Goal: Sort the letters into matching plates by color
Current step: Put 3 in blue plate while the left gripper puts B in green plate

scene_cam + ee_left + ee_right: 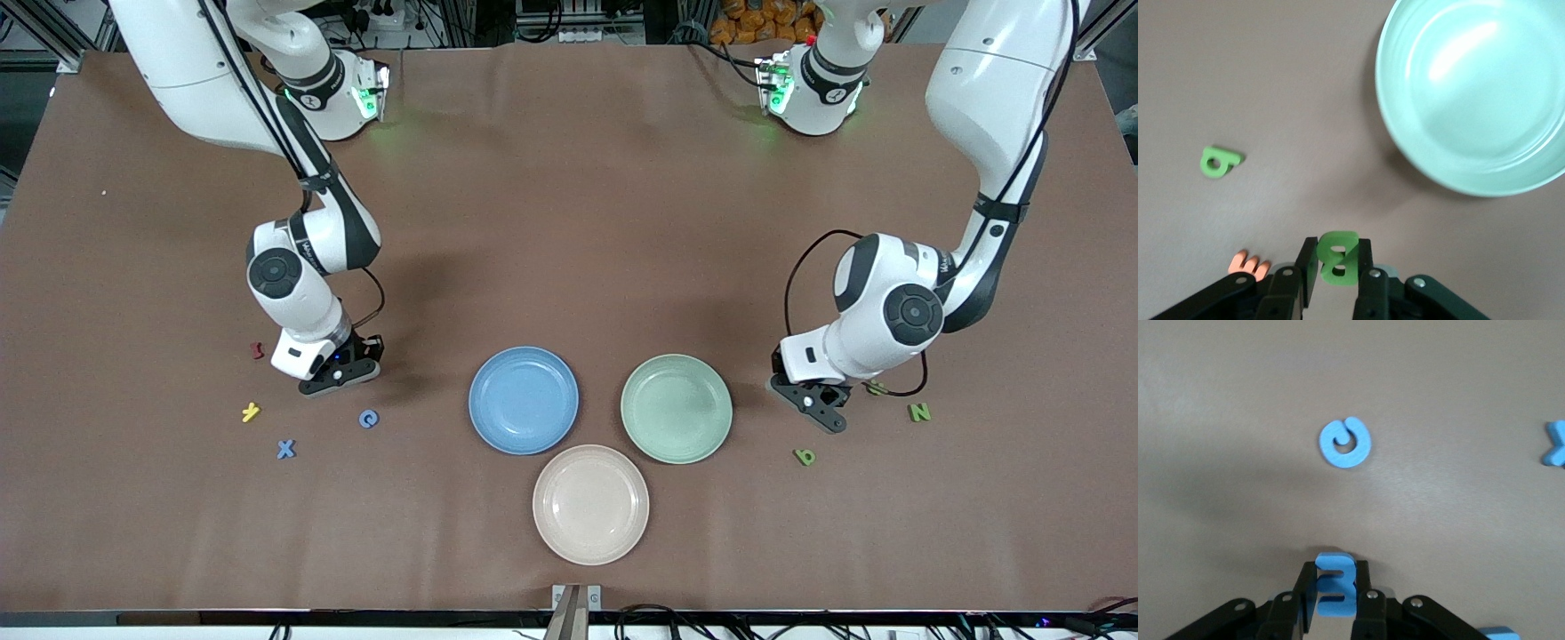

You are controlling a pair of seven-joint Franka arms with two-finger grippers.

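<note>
1. With both hands closed on a letter each, the pick step is complete on both sides and transport comes next.
2. The left hand (1338, 267) grips a green letter (1337, 257) raised over the bench (569, 222), near the mint green plate (677, 408).
3. The right hand (1335, 593) grips a blue letter (1334, 590) beside the loose blue C (369, 418).
4. Next move, as judged: lift the blue letter too and carry each over its matching plate; the blue plate (524, 400) stands empty.
</note>
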